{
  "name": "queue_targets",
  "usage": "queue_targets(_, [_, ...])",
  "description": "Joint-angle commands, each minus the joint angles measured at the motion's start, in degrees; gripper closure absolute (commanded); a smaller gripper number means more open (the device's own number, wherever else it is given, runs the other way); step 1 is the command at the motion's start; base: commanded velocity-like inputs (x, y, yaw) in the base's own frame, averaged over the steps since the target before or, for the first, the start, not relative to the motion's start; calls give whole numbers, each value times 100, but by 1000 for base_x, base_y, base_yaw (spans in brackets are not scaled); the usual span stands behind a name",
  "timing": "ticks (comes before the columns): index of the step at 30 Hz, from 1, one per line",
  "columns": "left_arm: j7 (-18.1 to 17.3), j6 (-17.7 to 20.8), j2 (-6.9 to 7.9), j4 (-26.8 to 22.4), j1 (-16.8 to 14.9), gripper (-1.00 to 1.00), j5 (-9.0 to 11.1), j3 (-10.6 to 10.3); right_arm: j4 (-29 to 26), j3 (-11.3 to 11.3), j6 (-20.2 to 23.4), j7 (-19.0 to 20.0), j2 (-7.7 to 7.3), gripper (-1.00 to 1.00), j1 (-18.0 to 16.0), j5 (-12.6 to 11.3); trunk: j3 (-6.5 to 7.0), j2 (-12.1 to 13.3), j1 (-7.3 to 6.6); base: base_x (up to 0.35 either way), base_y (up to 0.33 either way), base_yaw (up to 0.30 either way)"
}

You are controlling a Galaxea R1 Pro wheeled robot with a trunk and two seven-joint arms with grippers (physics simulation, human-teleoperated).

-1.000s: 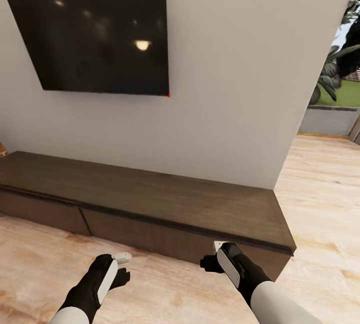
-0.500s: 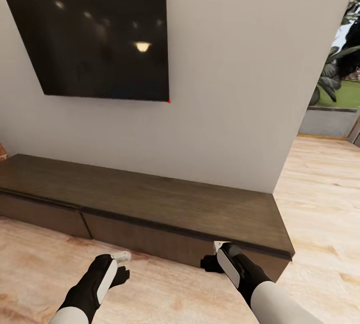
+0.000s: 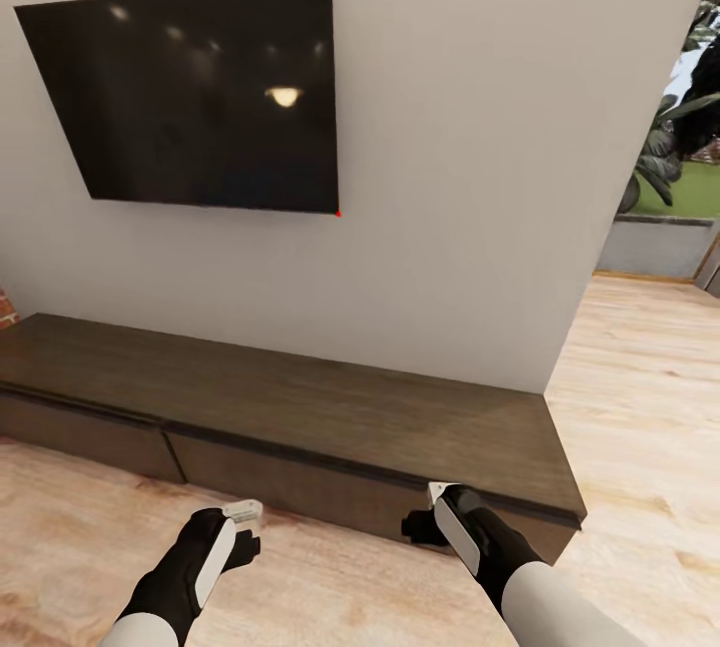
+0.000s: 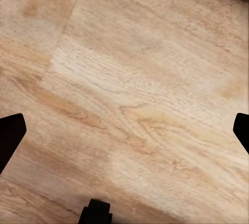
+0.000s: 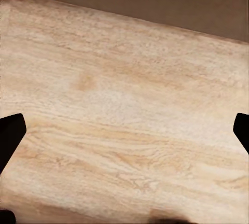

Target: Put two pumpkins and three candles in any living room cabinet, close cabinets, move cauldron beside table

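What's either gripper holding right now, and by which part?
Nothing. The left gripper and right gripper both have jaws spread wide with only bare wooden floor between them. Both hang low in front of the closed cabinet.

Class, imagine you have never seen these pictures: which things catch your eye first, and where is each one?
First comes the big dark television, mounted on the pale wall at the upper left of the head view. Below it, the long dark-brown cabinet runs along the wall's foot, its drawer fronts flush. Nearest, the left gripper and right gripper hang over the wooden floor.
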Motion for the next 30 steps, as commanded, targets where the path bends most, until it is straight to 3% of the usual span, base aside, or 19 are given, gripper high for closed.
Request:
queue_targets(1, [0, -1, -1, 1, 1, -100, 0, -3, 2, 0, 0, 0, 0, -100, 0, 0, 18, 42, -23, 0, 0, 0])
queue_targets(30, [1, -3, -20, 2, 0, -100, -20, -28, 6, 0, 0, -9, 0, -100, 0, 0, 539, 1205, -660, 0, 0, 0])
